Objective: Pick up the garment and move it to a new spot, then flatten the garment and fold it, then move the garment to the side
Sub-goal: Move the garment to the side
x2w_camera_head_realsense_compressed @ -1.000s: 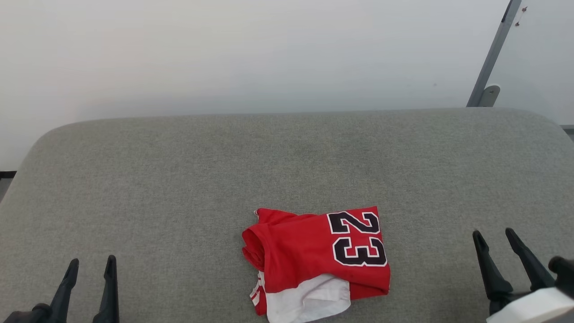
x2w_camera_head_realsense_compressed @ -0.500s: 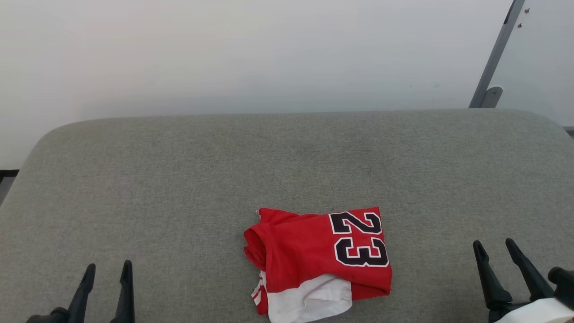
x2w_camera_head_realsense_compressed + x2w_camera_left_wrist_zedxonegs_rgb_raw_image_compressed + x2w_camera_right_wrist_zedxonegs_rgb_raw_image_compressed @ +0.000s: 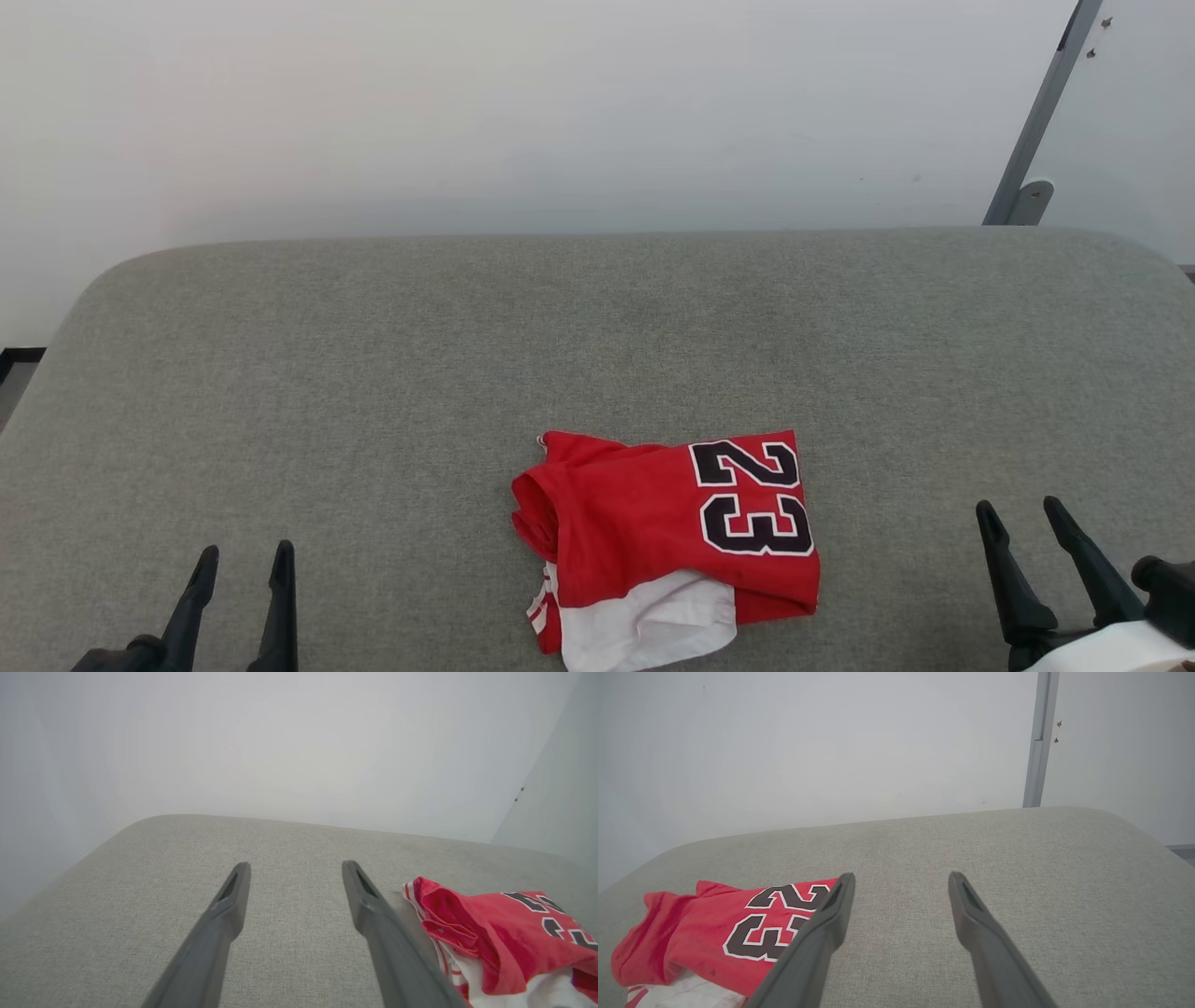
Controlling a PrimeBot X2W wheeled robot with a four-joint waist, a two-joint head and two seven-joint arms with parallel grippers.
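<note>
The garment (image 3: 644, 532) is seen bunched at the near middle of the grey padded surface (image 3: 597, 327), its "23" read whole in the head view but clipped in the left wrist view, flanked well apart by the left gripper (image 3: 245, 555) and right gripper (image 3: 1018, 509), both spread wide and empty.

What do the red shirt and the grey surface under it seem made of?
The garment: soft matte fabric, likely a knit; it bunches into loose folds, with the white-edged black "23" either sewn or printed on. The grey surface: matte woven upholstery cloth, showing a fine speckled weave; its rounded corners suggest padding.
</note>
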